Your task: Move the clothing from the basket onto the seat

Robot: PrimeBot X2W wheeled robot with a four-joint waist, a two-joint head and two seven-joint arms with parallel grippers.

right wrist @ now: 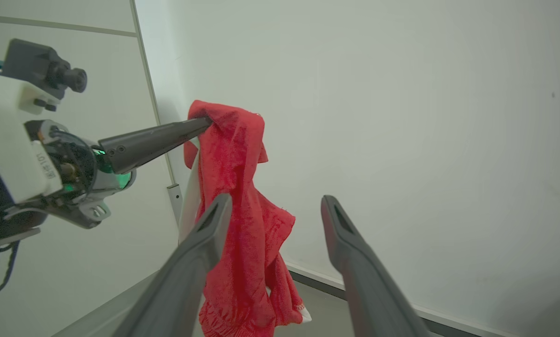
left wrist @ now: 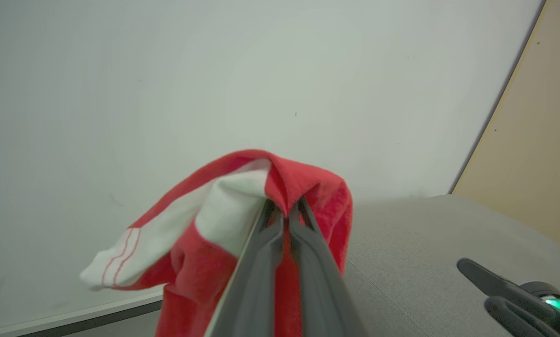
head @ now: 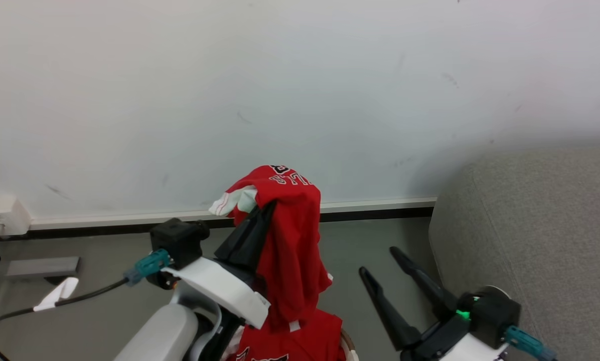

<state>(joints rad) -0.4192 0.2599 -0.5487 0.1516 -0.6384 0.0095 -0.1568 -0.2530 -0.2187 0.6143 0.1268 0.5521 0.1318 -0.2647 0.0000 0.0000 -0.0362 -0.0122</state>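
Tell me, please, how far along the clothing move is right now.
Done: one red garment is lifted above the basket. In hand: the left gripper is shut on it, holding it high before the wall, short of the seat. Left: carrying it over the seat and releasing it; more red clothing lies in the basket. The right gripper is open, holding nothing.

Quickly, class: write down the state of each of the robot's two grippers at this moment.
Left gripper: closed, gripping a red garment that hangs from it.
Right gripper: open, holding nothing.
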